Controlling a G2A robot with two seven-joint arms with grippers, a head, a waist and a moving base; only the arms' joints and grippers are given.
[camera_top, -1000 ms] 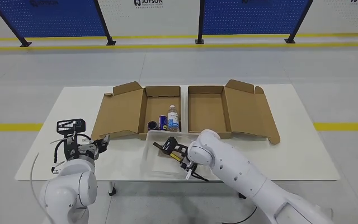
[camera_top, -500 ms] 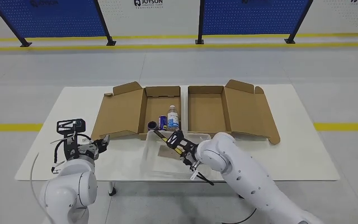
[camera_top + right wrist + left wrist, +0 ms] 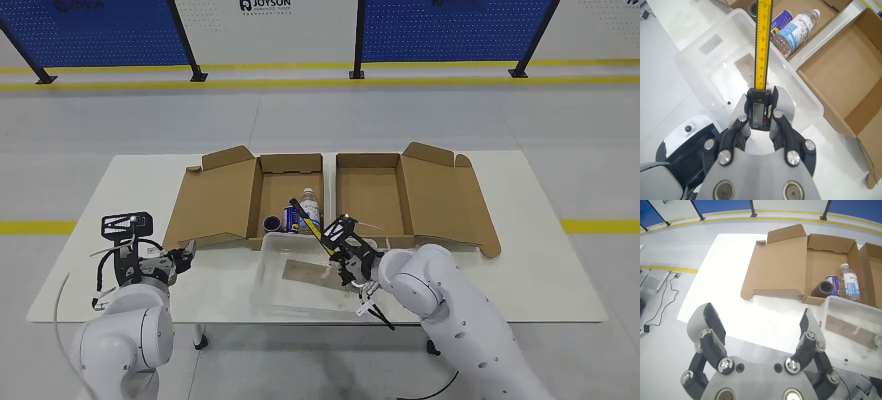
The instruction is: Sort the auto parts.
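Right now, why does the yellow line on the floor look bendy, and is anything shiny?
Left wrist view: the yellow floor line bows, since that lens curves straight things near the edges. Top view: it runs almost straight. Right wrist view: small bright glints sit on the clear bin, while the caliper in the right gripper shows no glare.

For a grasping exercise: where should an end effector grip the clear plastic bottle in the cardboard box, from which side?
Likely the neck below the white cap, from above. The clear plastic bottle lies on its side, the blue can close on one flank and the cardboard box wall near the other, so the narrower neck leaves more room.
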